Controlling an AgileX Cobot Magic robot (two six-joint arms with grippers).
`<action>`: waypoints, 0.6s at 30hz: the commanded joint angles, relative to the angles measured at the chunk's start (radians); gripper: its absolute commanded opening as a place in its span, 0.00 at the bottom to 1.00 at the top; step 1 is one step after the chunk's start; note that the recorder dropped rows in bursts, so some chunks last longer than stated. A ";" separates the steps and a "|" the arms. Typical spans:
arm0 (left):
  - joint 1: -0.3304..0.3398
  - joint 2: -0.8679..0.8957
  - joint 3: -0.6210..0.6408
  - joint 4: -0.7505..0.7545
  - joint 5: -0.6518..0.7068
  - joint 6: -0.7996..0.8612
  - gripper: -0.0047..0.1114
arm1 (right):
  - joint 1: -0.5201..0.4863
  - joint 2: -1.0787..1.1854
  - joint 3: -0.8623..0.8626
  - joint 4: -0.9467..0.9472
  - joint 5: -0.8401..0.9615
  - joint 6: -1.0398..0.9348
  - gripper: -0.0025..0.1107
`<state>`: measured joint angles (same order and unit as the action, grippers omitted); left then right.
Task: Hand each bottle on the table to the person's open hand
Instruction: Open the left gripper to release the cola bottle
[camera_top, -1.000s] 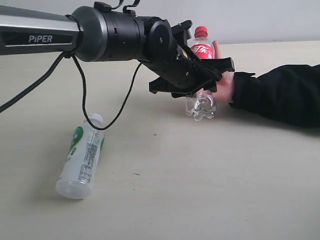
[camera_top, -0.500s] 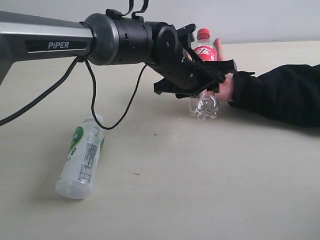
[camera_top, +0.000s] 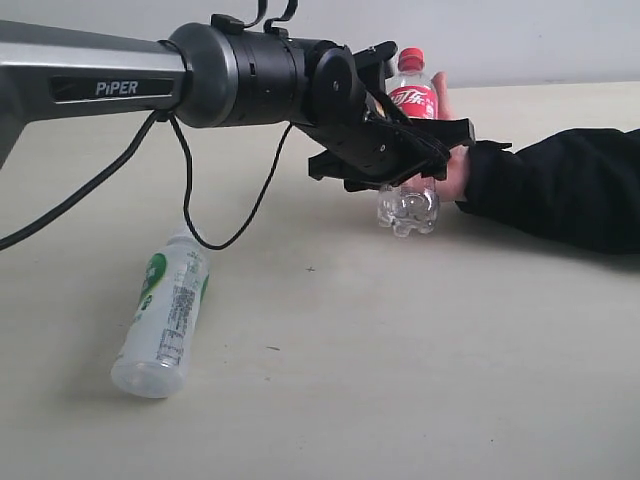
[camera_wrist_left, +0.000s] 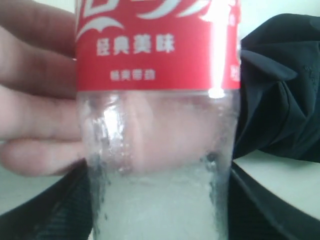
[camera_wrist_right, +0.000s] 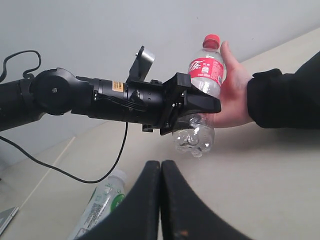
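My left fingers (camera_wrist_right: 200, 103) are opening around the upright red-labelled bottle (camera_top: 412, 100), clear of the counter (camera_top: 400, 350), against the person's open hand (camera_wrist_right: 232, 95); my right fingers (camera_wrist_right: 150, 200) are pressed together. The white-green bottle (camera_top: 165, 315) lies on the pale cream surface, a plain grey wall (camera_top: 540, 40) behind

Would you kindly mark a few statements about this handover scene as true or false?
1. The red-labelled bottle sits cap-up between the jaws of the left claw. True.
2. The white-green bottle stands upright on the table. False: it lies on its side.
3. The person's hand is right behind the red-labelled bottle. True.
4. The right claw holds a bottle. False: it is shut and empty.
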<state>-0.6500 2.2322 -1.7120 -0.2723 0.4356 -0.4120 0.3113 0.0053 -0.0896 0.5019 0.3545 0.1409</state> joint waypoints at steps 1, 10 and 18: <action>0.002 -0.004 -0.008 0.009 -0.027 0.015 0.60 | -0.005 -0.005 0.003 -0.007 0.004 -0.006 0.03; 0.002 -0.004 -0.008 0.005 -0.019 0.015 0.60 | -0.005 -0.005 0.003 -0.007 0.004 -0.006 0.03; 0.011 -0.038 -0.008 0.003 0.038 0.017 0.60 | -0.005 -0.005 0.003 -0.007 0.004 -0.006 0.03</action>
<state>-0.6483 2.2241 -1.7120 -0.2697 0.4540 -0.4018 0.3113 0.0053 -0.0896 0.5019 0.3552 0.1409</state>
